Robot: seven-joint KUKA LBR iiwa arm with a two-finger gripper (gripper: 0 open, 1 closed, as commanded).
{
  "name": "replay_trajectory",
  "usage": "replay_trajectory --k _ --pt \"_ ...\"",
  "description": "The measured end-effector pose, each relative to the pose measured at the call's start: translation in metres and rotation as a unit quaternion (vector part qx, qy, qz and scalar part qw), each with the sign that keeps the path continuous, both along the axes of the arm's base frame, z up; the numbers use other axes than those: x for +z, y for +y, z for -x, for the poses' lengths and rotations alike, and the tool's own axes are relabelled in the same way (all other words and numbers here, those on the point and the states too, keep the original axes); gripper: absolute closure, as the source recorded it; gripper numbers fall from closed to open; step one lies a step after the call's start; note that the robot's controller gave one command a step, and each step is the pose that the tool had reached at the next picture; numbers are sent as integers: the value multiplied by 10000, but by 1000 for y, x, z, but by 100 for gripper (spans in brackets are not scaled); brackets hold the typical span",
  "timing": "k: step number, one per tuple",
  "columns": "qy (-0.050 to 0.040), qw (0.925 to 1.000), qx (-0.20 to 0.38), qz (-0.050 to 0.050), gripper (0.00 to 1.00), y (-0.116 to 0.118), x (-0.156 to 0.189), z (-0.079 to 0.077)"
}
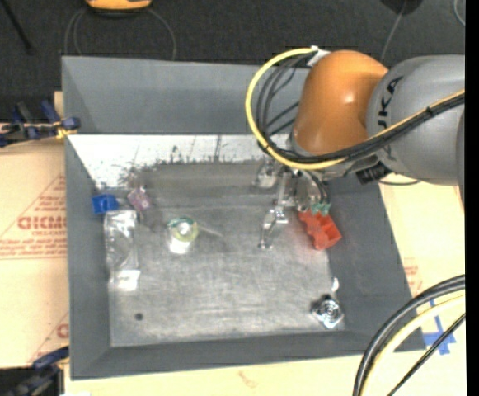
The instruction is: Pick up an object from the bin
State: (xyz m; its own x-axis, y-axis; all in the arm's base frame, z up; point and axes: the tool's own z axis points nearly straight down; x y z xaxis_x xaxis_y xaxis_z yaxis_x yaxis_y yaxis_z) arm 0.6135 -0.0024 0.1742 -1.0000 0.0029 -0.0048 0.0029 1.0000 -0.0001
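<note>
At the left of the grey metal bin (223, 304), near the back wall, lies 1 small blue piece (100, 204), and just in front of it a crumpled clear plastic wrapper (120, 246) stretches toward the near side of the floor. A little to the right of the blue piece sits a small pinkish-purple piece (138, 196), close to the top edge of the wrapper. Further right, left of the floor's centre, rests a pale round thing with a greenish top (181, 234), well apart from the wrapper and standing alone. Right of centre the gripper (277, 223) hangs low over bare floor, slanting down and to the left from the wrist; whether its jaws are open or closed cannot be told, and nothing can be seen between them. Just beside it, on its right, lies a red block with a small green bit at its upper end (321, 228), close to the bin's right wall; whether the gripper touches it cannot be told. In the near right corner sits 1 small silvery round piece (328, 312), well apart from the rest. Above the red block the arm's orange cover (338, 97) and looped cables reach in from the right.
</note>
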Motion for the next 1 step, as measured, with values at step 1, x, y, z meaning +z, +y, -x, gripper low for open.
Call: replay_trajectory --k 1 --pt "-21 10000 25 -12 0 117 -102 -11"
